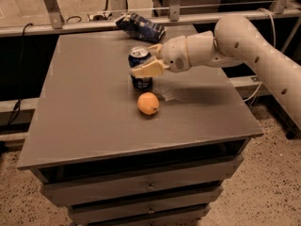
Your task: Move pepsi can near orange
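Observation:
The pepsi can point(140, 81), blue with a silver top, stands upright on the grey table point(84, 107) just behind the orange point(148, 103). My gripper point(149, 60) reaches in from the right and is shut on the pepsi can, with one cream finger point(146, 69) across its front and the other behind its top. The can's base looks to be on or just above the tabletop. The can and the orange are a small gap apart.
A flat blue-and-white snack bag point(140, 27) lies at the table's back edge. A metal rail runs behind the table. Drawers sit below the tabletop. My arm point(244, 41) spans the right rear of the table.

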Robot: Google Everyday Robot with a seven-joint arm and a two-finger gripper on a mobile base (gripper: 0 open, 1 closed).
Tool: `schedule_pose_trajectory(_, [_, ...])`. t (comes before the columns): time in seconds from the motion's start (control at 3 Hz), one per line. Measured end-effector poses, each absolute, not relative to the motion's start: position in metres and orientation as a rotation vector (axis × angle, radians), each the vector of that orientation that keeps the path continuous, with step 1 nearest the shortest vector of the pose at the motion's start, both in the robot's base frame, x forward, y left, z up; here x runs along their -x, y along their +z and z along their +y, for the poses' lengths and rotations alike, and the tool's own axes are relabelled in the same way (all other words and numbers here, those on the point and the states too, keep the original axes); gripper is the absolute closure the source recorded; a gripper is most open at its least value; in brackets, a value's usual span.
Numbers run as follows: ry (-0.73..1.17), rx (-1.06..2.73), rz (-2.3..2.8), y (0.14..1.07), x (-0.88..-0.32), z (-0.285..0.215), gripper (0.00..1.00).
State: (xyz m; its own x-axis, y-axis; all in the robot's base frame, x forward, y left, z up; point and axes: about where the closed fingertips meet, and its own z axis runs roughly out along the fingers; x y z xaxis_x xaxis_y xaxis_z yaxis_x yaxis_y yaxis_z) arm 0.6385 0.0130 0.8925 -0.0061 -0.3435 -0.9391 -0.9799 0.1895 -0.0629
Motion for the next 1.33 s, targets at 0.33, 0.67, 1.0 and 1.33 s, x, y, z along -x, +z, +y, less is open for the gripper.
schedule_pose_trajectory(0.33, [0.873, 1.33, 1.568, 0.8852, -0.6343, -0.0016, 0.81])
schedule_pose_trajectory(0.67, [0.902, 1.338, 1.597, 0.8793, -0.6272, -0.0077, 0.59])
schedule_pose_trajectory(1.0, [0.911, 1.341, 1.601, 0.8792, -0.6244, -0.0086, 0.36])
schedule_pose_trajectory(1.33, [0.911, 1.341, 1.601, 0.8801, -0.6244, -0.0086, 0.12])
